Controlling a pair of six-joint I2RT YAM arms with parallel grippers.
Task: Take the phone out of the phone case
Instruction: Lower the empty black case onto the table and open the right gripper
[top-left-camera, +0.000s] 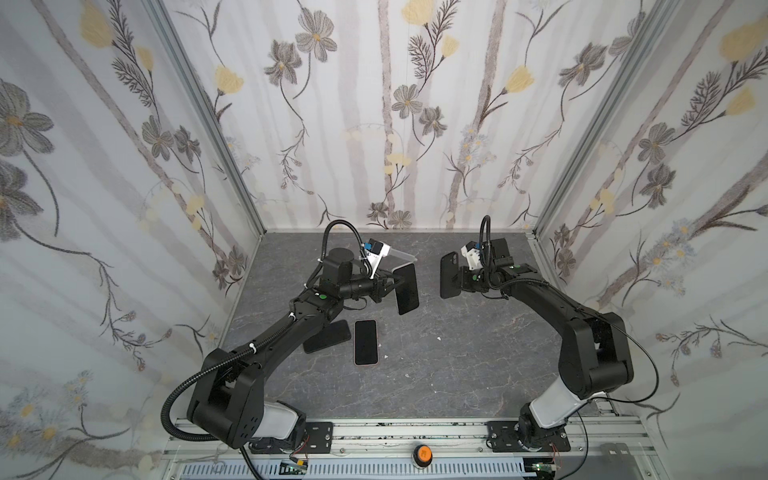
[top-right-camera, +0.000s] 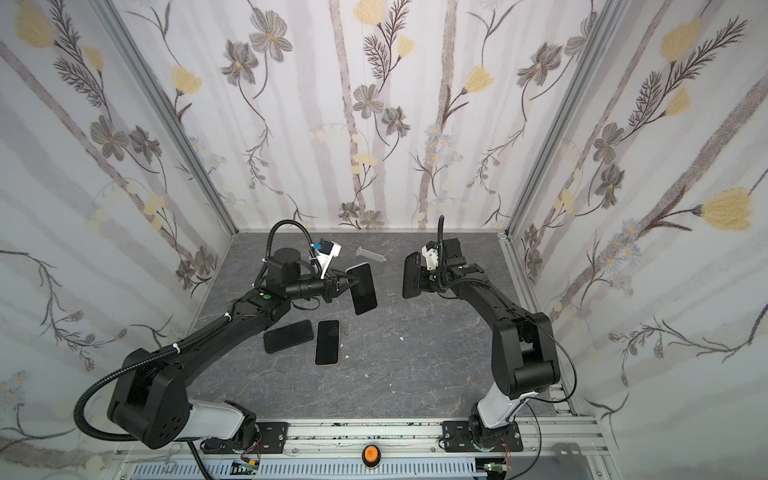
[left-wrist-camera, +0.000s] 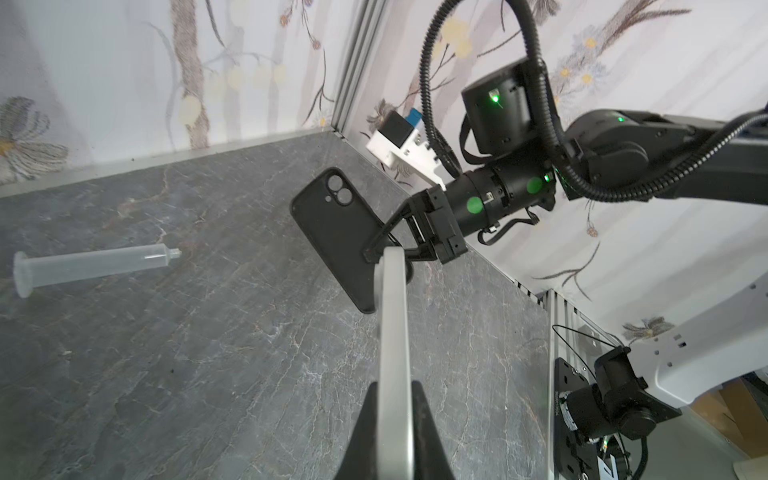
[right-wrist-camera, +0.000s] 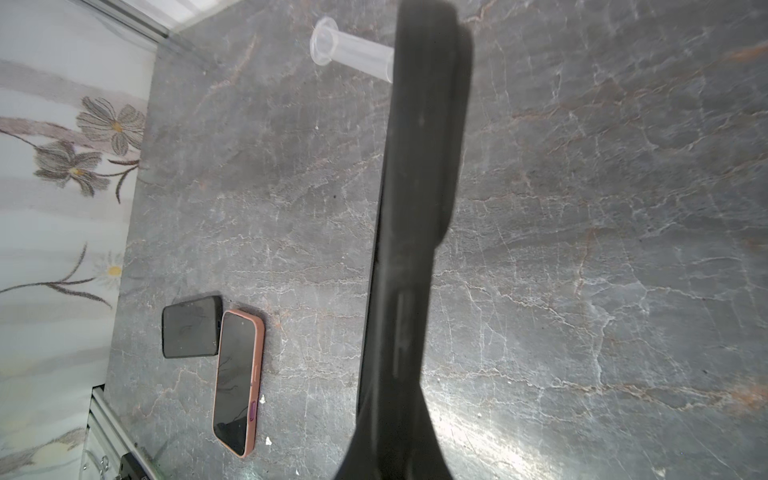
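The phone (top-left-camera: 406, 289) has a dark screen and a pale edge. My left gripper (top-left-camera: 390, 286) is shut on it and holds it above the table; in the left wrist view its pale edge (left-wrist-camera: 394, 332) runs out from between the jaws of this gripper (left-wrist-camera: 394, 440). The black phone case (top-left-camera: 449, 276), with camera cut-outs showing on its back (left-wrist-camera: 332, 232), is held edge-up, and my right gripper (top-left-camera: 460, 282) is shut on it. Phone and case (top-right-camera: 411, 276) hang apart with a clear gap between them. The case's dark edge (right-wrist-camera: 415, 208) runs down the middle of the right wrist view.
A phone in a pink case (top-left-camera: 365, 343) lies screen-up on the grey table beside a flat black phone or case (top-left-camera: 328, 336) under the left arm. A clear syringe barrel (top-right-camera: 370, 253) lies near the back wall. Floral walls close three sides.
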